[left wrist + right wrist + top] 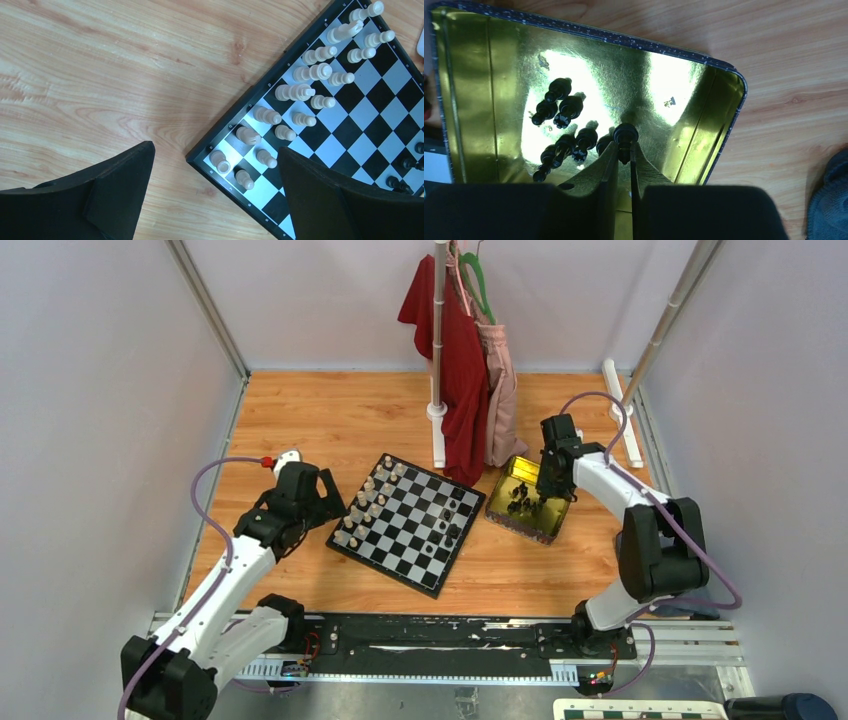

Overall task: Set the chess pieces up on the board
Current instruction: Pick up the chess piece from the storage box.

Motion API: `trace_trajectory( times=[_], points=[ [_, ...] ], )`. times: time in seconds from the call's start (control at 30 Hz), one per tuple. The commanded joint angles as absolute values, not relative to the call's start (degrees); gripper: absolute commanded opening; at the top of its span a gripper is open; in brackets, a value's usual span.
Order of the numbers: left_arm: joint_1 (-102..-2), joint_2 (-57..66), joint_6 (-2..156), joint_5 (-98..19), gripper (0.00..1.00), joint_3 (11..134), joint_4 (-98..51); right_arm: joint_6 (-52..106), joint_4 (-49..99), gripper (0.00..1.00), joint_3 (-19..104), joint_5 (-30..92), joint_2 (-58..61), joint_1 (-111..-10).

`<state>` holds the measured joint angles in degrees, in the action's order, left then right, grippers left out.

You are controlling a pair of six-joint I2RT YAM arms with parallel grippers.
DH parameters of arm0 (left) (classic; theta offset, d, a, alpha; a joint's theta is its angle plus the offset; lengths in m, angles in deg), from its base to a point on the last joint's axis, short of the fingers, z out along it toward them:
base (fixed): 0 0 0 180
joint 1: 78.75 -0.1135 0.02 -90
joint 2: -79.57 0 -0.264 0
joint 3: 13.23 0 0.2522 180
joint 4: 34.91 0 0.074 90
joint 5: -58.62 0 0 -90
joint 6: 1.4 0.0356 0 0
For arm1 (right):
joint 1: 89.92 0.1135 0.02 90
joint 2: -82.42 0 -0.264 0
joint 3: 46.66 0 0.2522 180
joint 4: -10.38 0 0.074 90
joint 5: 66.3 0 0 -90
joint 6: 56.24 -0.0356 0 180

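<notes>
1. Right gripper (625, 152) pinches one black chess piece (625, 134) inside the gold tin tray (719, 125), others lying beside it
2. Left gripper (215, 150) gapes wide, holding nothing, over the board (350, 130) corner

A: Board (345, 132)?
B: Black-white chequers, thin black rim. Cream pieces (295, 92) just ahead of left gripper (215, 147), black fingers (110, 200).
A: Tray?
B: Tin tray (704, 120) shiny gold, dark speckled rim. Black chess pieces (569, 107) left of right gripper (624, 147); black chess piece (625, 134) in its grip. Table (100, 75) light wood grain.
</notes>
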<state>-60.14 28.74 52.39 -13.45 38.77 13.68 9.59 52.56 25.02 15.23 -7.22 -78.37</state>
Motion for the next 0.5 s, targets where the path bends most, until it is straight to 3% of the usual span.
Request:
trace_trajectory(
  times=[0.0,0.27,0.47],
  points=[
    [-59.90,29.97,52.10,-13.43,1.00,38.60,14.42,10.64,54.39,0.00,26.69,15.21,-3.01,-79.28],
    [-59.94,30.85,51.96,-13.92,1.00,38.37,14.45,10.80,58.31,0.00,26.62,15.77,4.07,-77.26],
    [-59.94,31.44,51.86,-14.57,1.00,38.35,14.28,9.40,62.07,0.00,27.43,14.22,8.98,-68.71]
  ],
)
